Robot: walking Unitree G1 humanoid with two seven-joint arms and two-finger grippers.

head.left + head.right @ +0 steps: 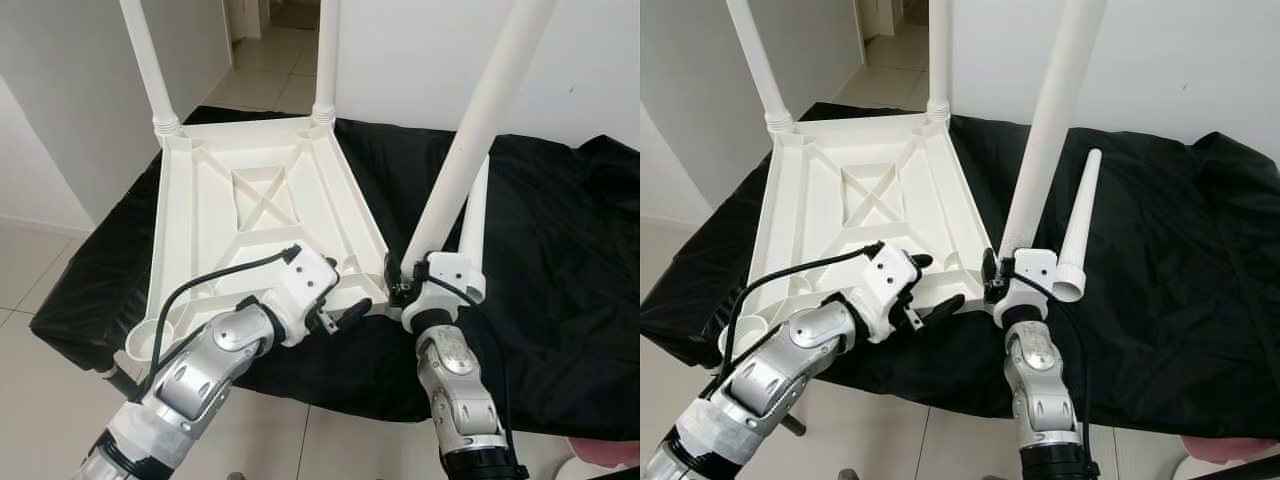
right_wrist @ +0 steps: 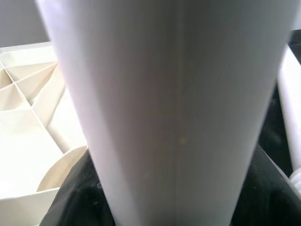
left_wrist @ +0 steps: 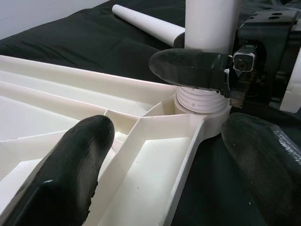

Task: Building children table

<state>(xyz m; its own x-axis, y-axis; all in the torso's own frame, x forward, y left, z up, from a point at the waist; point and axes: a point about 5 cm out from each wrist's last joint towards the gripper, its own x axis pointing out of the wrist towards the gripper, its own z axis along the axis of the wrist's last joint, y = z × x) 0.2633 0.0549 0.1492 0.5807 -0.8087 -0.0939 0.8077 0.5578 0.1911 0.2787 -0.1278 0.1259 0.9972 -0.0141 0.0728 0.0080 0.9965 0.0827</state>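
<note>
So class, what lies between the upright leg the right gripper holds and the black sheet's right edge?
A loose white leg lies flat on the black sheet, beside the held leg in the right gripper; see the right eye view.

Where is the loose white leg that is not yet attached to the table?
The loose leg lies on the black cloth, to the robot's right of the upside-down tabletop, just beyond the right gripper.
</note>
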